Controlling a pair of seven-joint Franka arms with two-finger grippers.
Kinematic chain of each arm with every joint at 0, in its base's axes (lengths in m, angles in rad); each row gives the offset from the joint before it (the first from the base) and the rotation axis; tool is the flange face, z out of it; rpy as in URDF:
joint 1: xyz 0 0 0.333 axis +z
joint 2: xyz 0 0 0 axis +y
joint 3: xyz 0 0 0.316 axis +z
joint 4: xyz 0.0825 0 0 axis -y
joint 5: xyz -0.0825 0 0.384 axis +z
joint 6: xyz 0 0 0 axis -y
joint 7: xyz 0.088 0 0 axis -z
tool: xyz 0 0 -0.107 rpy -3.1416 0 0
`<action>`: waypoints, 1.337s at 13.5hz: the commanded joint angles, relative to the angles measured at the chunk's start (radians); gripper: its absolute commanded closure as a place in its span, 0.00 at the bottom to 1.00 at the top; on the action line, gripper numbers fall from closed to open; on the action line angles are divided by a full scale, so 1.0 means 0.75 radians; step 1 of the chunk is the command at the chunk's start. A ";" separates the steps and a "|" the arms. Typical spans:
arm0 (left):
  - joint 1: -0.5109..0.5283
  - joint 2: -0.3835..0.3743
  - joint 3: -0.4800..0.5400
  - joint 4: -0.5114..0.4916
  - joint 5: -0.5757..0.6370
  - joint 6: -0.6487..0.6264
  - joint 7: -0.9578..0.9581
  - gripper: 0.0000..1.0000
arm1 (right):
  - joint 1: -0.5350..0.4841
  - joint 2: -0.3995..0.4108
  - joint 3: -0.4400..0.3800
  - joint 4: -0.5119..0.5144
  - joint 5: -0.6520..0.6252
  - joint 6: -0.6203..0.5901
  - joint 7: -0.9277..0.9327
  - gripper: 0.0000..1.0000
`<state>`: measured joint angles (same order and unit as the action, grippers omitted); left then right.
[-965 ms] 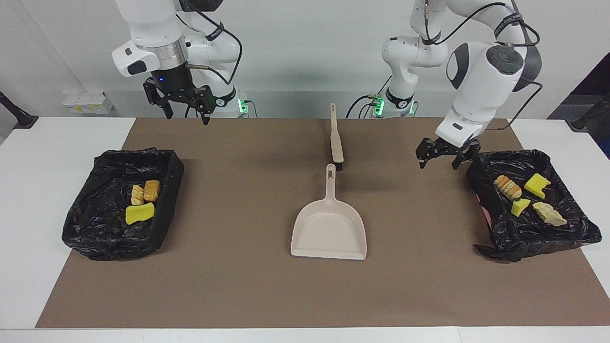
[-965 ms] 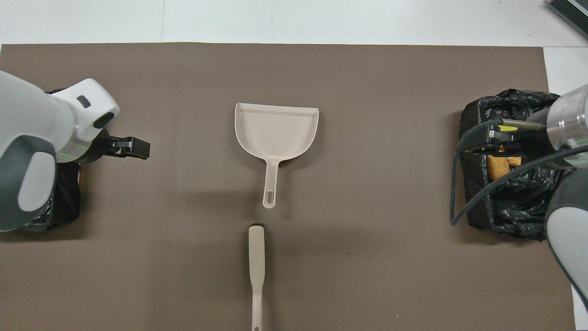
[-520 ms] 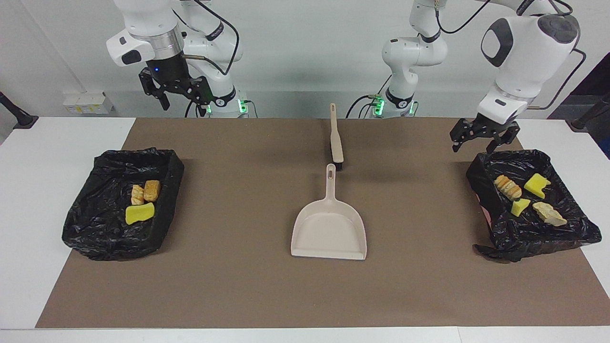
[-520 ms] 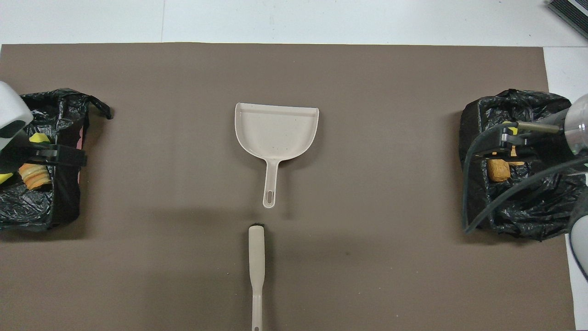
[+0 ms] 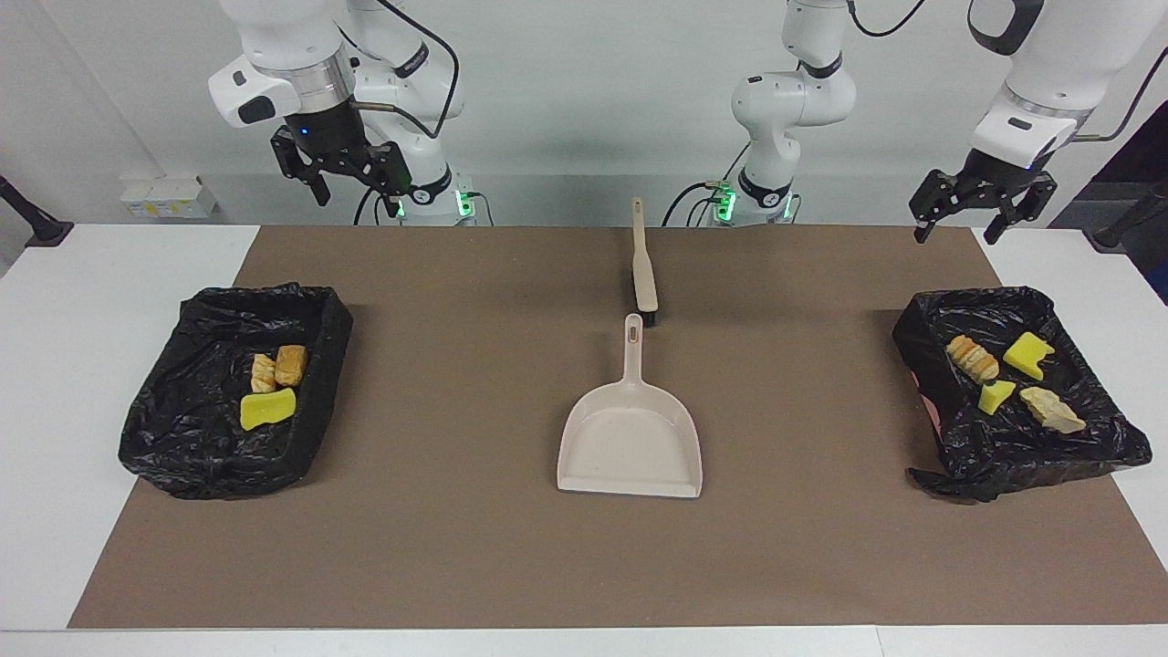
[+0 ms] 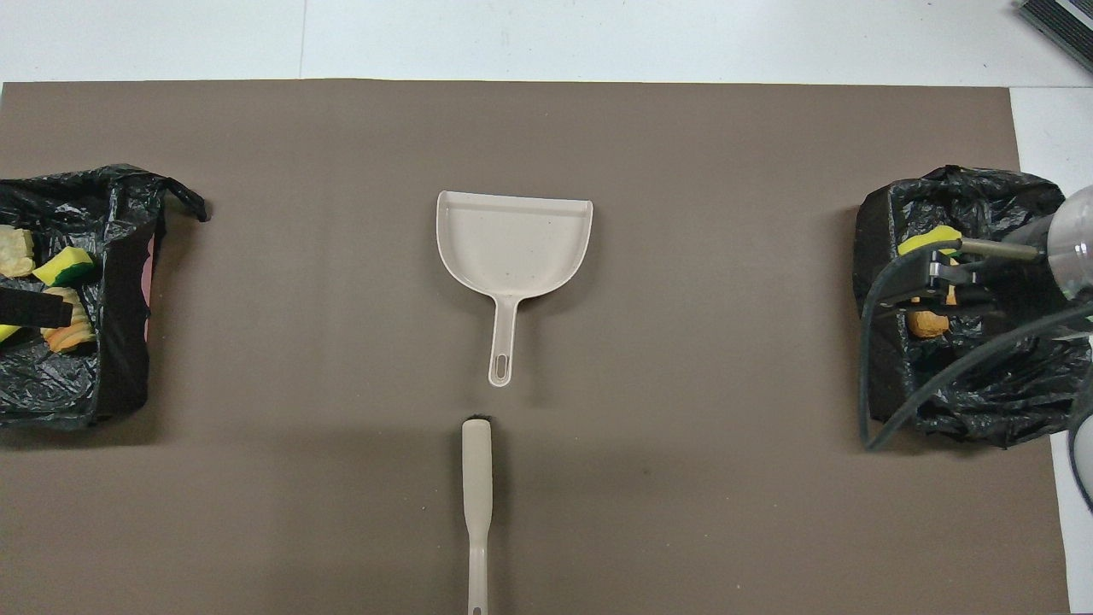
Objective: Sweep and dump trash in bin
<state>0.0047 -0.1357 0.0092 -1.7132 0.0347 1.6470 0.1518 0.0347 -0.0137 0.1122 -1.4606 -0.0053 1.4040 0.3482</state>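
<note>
Facing view: nearest the robots, the right gripper (image 5: pixel 351 187) hangs high at about ten o'clock over the brown mat's (image 5: pixel 456 547) edge, its jaws apart and holding nothing. The left gripper (image 5: pixel 981 212) hangs at about two o'clock over the mat's corner, jaws likewise apart and holding nothing. One beige brush (image 5: pixel 643 265) lies at twelve o'clock, handle toward the robots. One beige dustpan (image 5: pixel 630 429) lies just farther out at the centre, its handle nearly meeting the brush head. Two black-lined bins sit at the table's ends. The bin at nine o'clock (image 5: pixel 182 456) holds three pieces of trash (image 5: pixel 269 388): two tan bread pieces and one yellow sponge. The bin at three o'clock (image 5: pixel 1068 456) holds four: two yellow sponge chunks and two tan pieces (image 5: pixel 972 356). The mat covers a white table (image 5: pixel 55 411) before a pale wall.
</note>
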 commanded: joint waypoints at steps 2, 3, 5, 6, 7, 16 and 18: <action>-0.010 0.029 -0.010 0.187 -0.042 -0.181 -0.024 0.00 | -0.044 -0.025 -0.004 -0.024 0.038 0.008 -0.106 0.00; -0.010 0.042 -0.014 0.198 -0.046 -0.189 -0.041 0.00 | -0.046 -0.019 -0.004 -0.022 0.026 0.032 -0.117 0.00; -0.017 0.021 -0.020 0.165 -0.044 -0.202 -0.041 0.00 | -0.046 -0.012 -0.004 -0.022 0.021 0.042 -0.121 0.00; -0.017 0.021 -0.020 0.163 -0.046 -0.208 -0.041 0.00 | -0.044 -0.012 -0.004 -0.022 0.023 0.048 -0.121 0.00; -0.017 0.021 -0.018 0.163 -0.044 -0.210 -0.041 0.00 | -0.046 -0.014 -0.004 -0.022 0.021 0.067 -0.121 0.00; -0.084 0.005 -0.022 0.139 -0.050 -0.196 -0.143 0.00 | -0.042 -0.021 -0.006 -0.028 0.009 0.071 -0.110 0.00; -0.086 -0.015 -0.022 0.106 -0.050 -0.194 -0.143 0.00 | -0.042 -0.021 -0.006 -0.028 0.009 0.071 -0.108 0.00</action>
<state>-0.0478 -0.1265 -0.0185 -1.6099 0.0063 1.5130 0.0569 0.0113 -0.0150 0.1067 -1.4624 -0.0013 1.4354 0.2876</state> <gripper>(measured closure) 0.000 0.000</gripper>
